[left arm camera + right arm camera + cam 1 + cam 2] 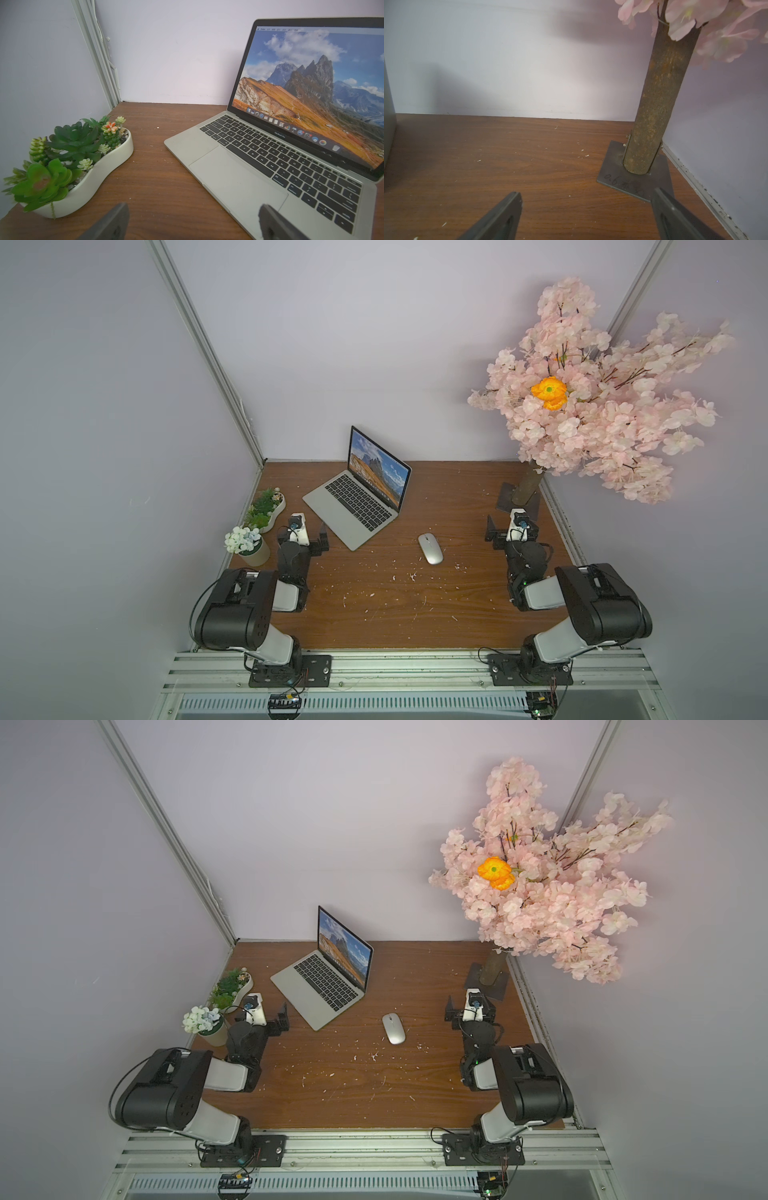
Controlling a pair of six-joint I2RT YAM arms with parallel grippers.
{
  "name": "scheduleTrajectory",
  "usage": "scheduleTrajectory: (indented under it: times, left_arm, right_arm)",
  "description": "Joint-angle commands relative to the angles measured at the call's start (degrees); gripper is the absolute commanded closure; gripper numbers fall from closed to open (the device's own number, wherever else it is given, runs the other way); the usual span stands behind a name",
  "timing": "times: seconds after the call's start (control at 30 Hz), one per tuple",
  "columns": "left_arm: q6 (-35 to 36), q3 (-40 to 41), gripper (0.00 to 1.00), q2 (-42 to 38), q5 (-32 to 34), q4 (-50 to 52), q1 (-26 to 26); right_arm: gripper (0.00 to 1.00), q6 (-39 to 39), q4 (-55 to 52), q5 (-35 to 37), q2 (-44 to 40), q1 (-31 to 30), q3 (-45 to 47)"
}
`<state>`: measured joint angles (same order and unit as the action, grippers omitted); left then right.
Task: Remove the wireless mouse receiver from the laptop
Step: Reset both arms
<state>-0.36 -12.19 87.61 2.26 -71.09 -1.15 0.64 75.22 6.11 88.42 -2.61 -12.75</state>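
Observation:
The laptop [353, 510] [320, 990] stands open at the back left of the wooden table, its screen showing a mountain landscape; the left wrist view has it close up [245, 178]. No view shows the wireless mouse receiver. My left gripper [302, 531] [262, 1013] [193, 207] is open just in front of the laptop's near corner, both fingers over bare table, nothing between the fingers. My right gripper [512, 527] [470, 1007] [586, 193] is open and empty over bare table at the right, far from the laptop.
A silver mouse [430, 548] [393, 1028] lies mid-table. A white succulent planter [277, 512] [116, 153] and a white flower pot [255, 556] stand left of my left gripper. A pink blossom tree's trunk [658, 104] and metal base plate [614, 178] stand by my right gripper.

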Motion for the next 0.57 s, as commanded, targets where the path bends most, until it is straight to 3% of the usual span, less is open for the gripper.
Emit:
scheduleTrajectory:
  times: [0.0, 0.53]
  left_arm:
    - [-0.26, -0.05, 0.01, -0.07, -0.55, -1.22, 0.61]
    - [-0.28, -0.09, 0.00, 0.00, -0.59, -1.29, 0.61]
  right_arm:
    - [0.00, -0.12, -0.45, -0.91, -0.51, -0.12, 0.32]
    - [0.00, -0.28, 0.43, -1.15, -0.46, -0.03, 0.64]
